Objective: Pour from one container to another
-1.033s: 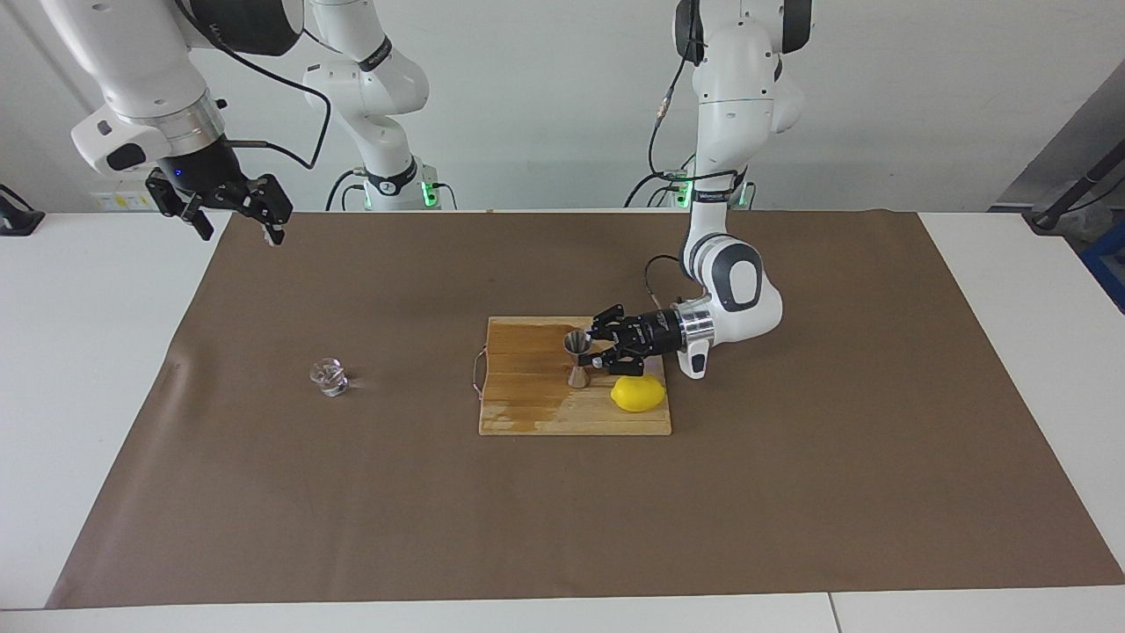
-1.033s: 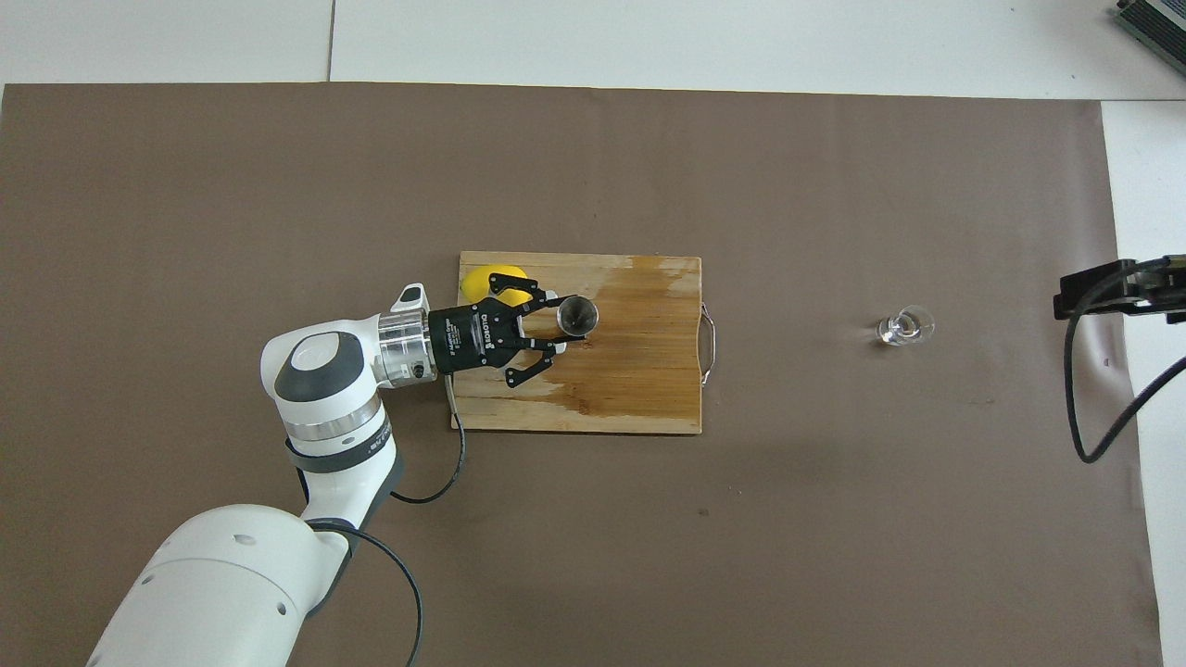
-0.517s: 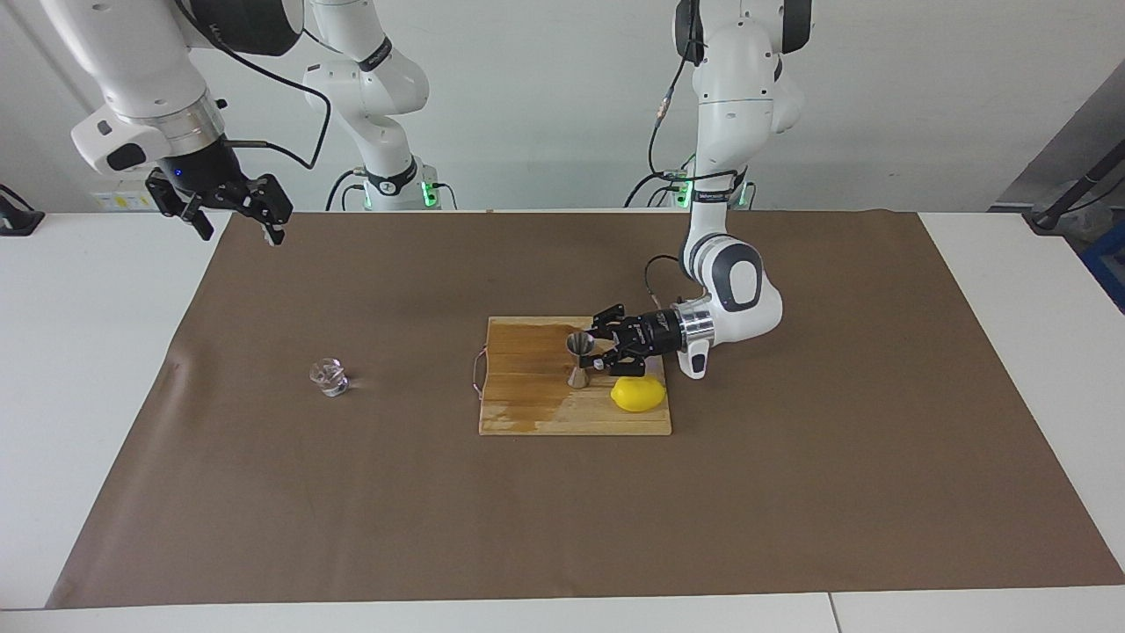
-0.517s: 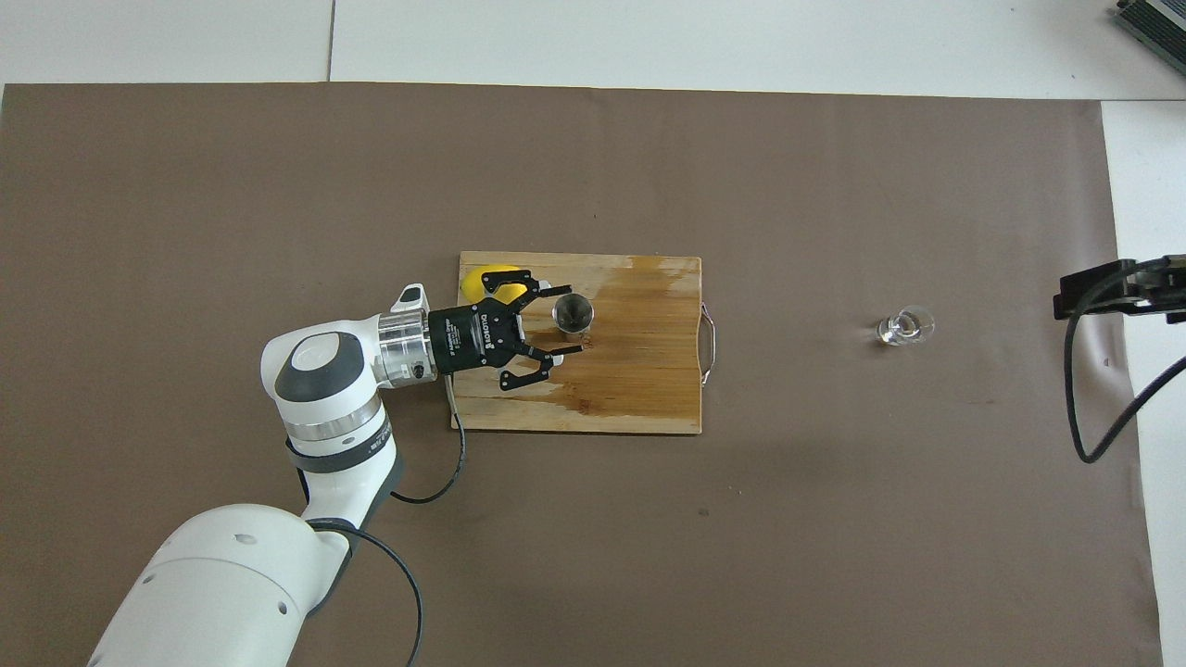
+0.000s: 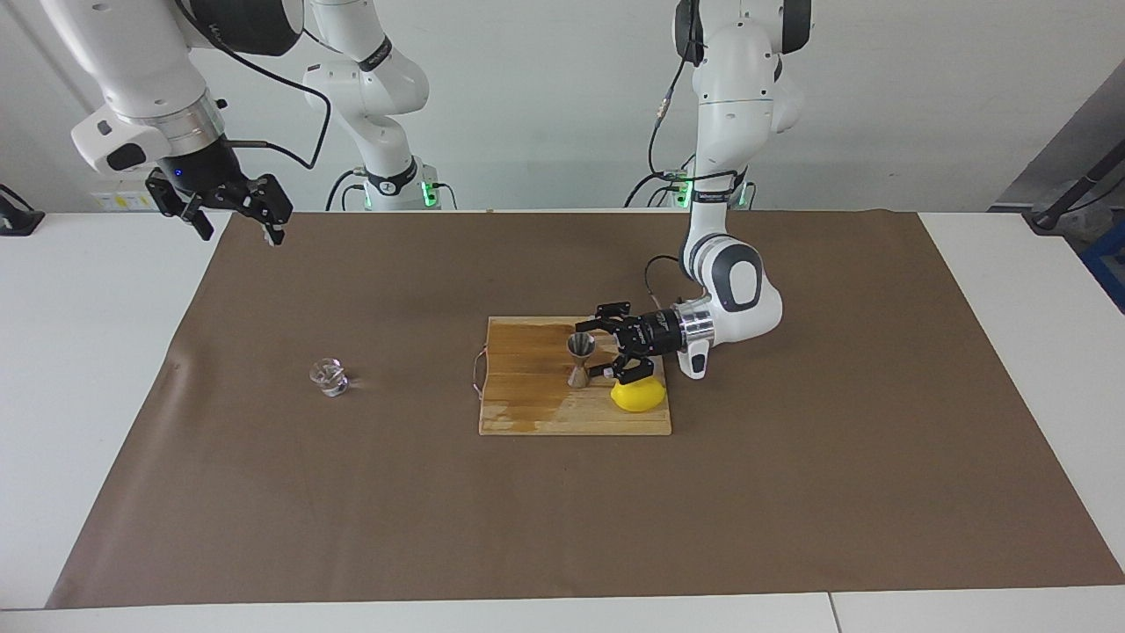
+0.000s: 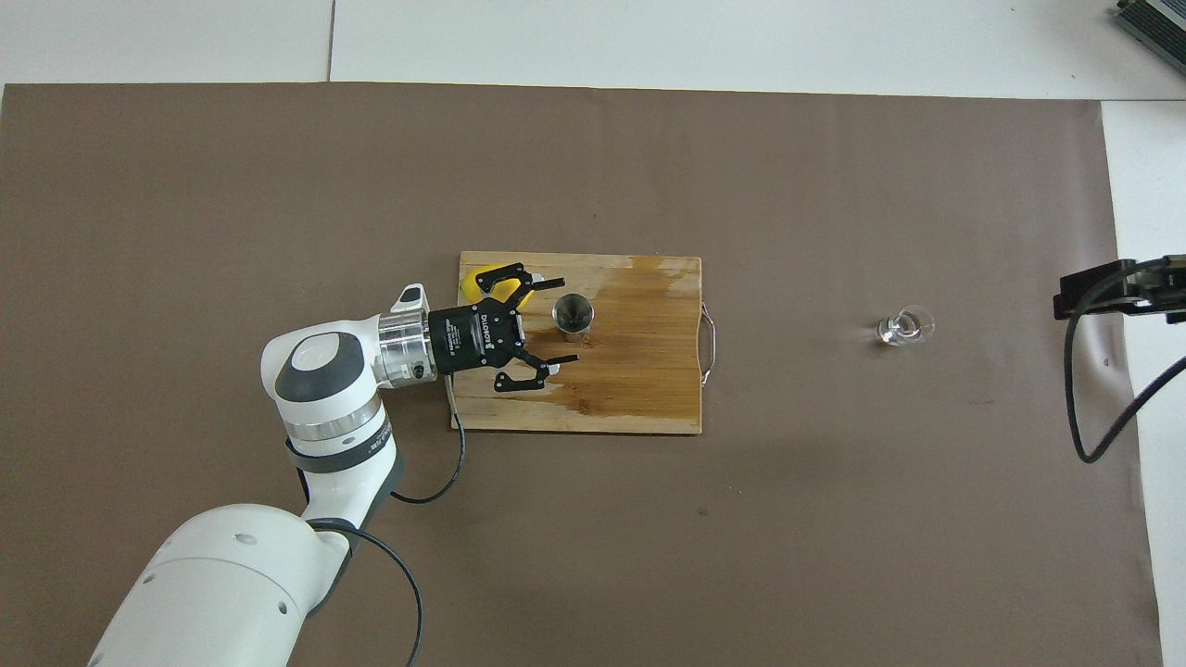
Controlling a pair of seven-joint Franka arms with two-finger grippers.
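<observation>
- Over the cutting board (image 5: 527,404), left end effector (image 5: 596,348) lies low and horizontal, spread wide, fingertips either side of the steel jigger (image 5: 578,360) but apart from it. Released, holding nothing.
- Jigger stands upright on the board, mouth up, free of the fingers. Judged: set there as the receiving vessel, upright so it can take liquid.
- One finger passes over the lemon (image 5: 639,396), which lies on the board at the left arm's end, just beside the jigger. Whether it touches the lemon I cannot tell.
- Overhead view agrees: left end effector (image 6: 559,320) brackets the jigger (image 6: 574,314) with a gap at each fingertip; lemon (image 6: 475,287) mostly hidden under the finger links.
- Board sits about mid-table on the brown mat (image 5: 562,527); part of its wood looks darker, possibly wet. Wire handle on the end toward the right arm.
- Glass cup (image 5: 330,376) stands alone on the mat, well apart from the board, toward the right arm's end of the table, upright, nothing touching it. Overhead: glass cup (image 6: 904,326).
- Right end effector (image 5: 230,204) hangs high over the table by the mat's edge, right arm's end, fingers apart, empty. That arm waits.
- Judged: the cup is the source and sits on the right arm's side, so that arm is the likely one to fetch it; pour not yet begun. Left arm needs to back off clear of jigger and lemon without tipping either.
</observation>
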